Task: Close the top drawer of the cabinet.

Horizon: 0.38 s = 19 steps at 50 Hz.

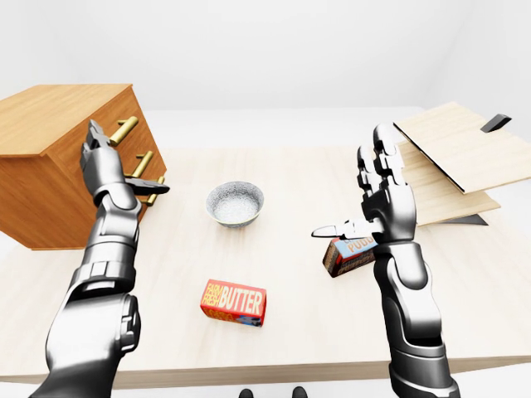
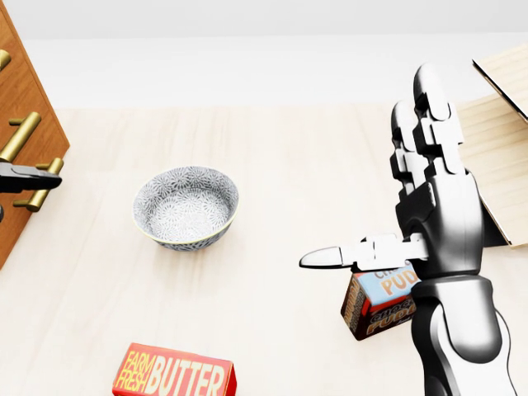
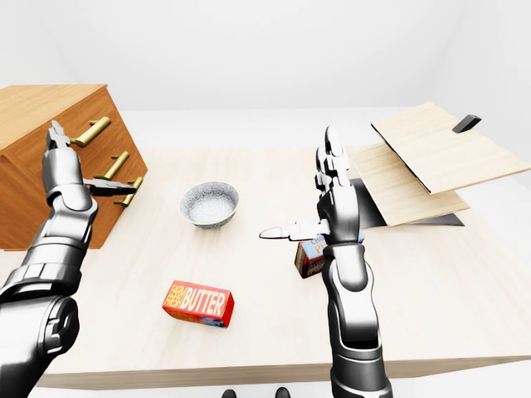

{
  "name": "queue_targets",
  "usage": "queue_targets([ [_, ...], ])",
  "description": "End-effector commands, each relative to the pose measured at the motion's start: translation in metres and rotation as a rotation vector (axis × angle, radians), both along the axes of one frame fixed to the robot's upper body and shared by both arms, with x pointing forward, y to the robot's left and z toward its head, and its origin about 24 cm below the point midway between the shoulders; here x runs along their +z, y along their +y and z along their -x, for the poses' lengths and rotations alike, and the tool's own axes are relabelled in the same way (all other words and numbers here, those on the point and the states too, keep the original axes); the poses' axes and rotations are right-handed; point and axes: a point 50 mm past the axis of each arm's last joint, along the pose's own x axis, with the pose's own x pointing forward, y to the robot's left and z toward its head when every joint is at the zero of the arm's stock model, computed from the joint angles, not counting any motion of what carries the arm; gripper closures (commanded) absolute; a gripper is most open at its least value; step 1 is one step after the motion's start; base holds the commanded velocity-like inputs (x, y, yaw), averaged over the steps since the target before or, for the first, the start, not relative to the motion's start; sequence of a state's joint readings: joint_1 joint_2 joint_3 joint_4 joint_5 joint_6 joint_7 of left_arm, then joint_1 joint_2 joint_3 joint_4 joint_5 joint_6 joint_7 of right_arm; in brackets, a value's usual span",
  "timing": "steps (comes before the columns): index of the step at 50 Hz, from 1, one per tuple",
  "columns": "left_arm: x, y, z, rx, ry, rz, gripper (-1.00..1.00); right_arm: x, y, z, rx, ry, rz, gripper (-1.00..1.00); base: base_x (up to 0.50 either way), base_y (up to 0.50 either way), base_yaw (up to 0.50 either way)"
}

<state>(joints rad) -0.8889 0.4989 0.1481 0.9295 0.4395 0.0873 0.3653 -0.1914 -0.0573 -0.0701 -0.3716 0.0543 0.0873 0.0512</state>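
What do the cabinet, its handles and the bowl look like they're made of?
Cabinet: seems wood with a matte finish, showing grain streaks. Handles: look like brass-toned metal bars with a slight sheen. Bowl: probably glazed ceramic, with a fine grey-white pattern.

The pale wooden desk [image 1: 299, 178] carries a brown wooden cabinet with brass handles [image 1: 58, 157] at its left, a grey patterned ceramic bowl [image 1: 235, 204], a red butter box [image 1: 233, 303], a pudding box [image 1: 348, 255] and stacked light wooden boards [image 1: 452, 162] at right
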Motion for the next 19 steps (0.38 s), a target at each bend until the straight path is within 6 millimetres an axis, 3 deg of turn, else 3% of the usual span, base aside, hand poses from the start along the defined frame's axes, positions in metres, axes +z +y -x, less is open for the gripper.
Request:
queue_targets([
  [1, 0.0115, 0.0157, 0.0025, 0.065, -0.012, -0.032, -1.0, 0.001, 0.0007, 0.0, 0.0, -0.004, 0.0, -1.0, 0.0, 0.0, 0.0],
  [19, 0.0176, 0.0175, 0.0017, 0.072, -0.025, -0.032, -1.0, 0.0015, 0.0008, -0.0004, -0.001, -0.006, -0.001, -1.0, 0.0, 0.0, 0.0],
])
